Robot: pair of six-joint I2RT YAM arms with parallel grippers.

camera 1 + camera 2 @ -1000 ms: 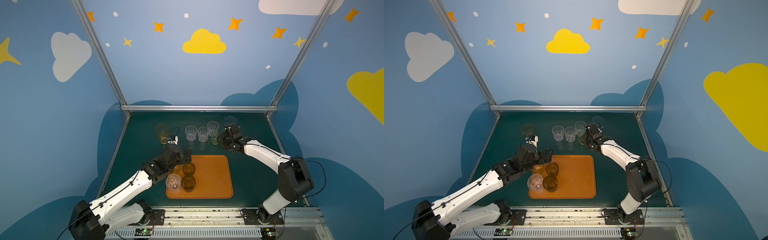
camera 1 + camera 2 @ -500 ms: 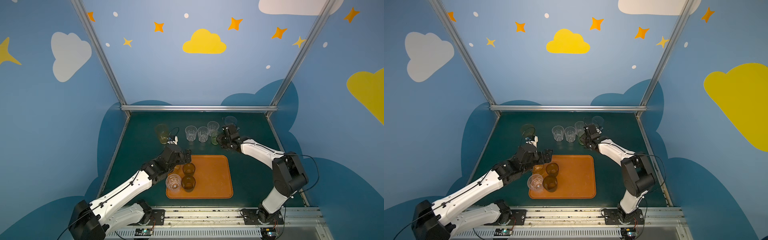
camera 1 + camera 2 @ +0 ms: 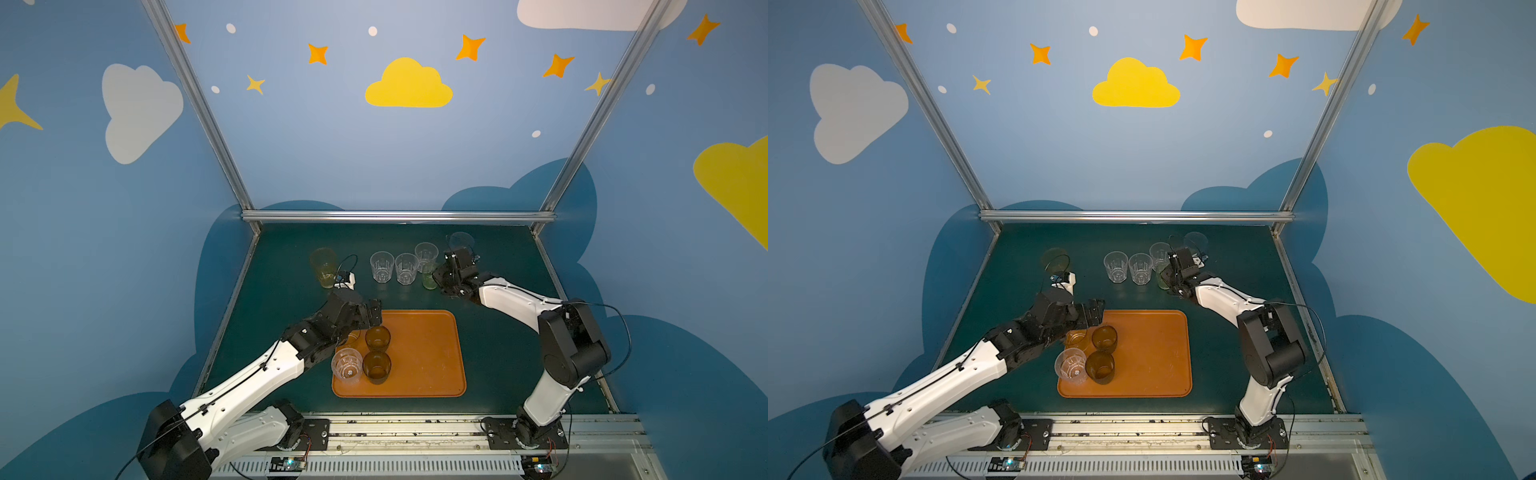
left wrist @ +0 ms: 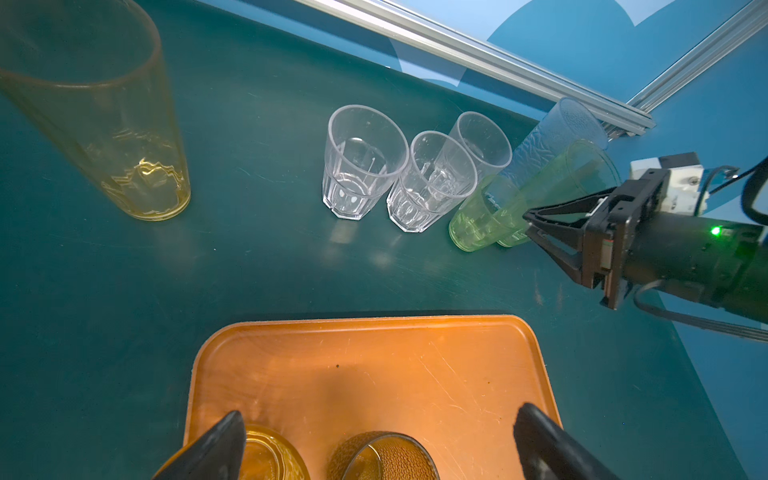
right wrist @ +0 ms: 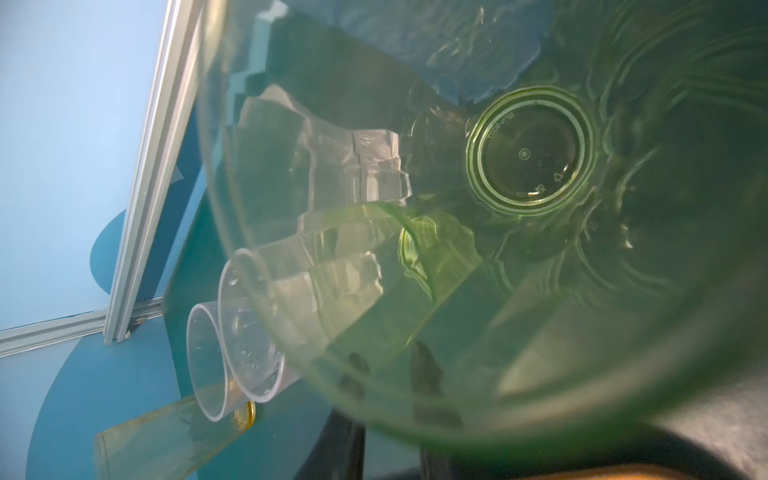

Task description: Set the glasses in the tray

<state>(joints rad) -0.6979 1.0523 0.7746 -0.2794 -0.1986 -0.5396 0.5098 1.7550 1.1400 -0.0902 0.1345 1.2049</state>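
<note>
Right hand (image 4: 530,226) edged up against tall green glass (image 4: 565,187), jaws narrowed, grip cannot tell; left hand (image 4: 378,417) wide over tray (image 4: 374,365).

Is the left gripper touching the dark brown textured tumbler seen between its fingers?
Apart. In the left wrist view, both fingers of the left gripper stand clear of the dark brown tumbler.

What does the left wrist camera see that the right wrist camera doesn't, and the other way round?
Only the left wrist view shows the brown glass and amber glass on the tray, plus the right pincer from outside, its tips at the tall green glass. Only the right wrist view looks down inside that glass to its ringed bottom. Both show the clear faceted glasses and the tall yellow glass.
</note>
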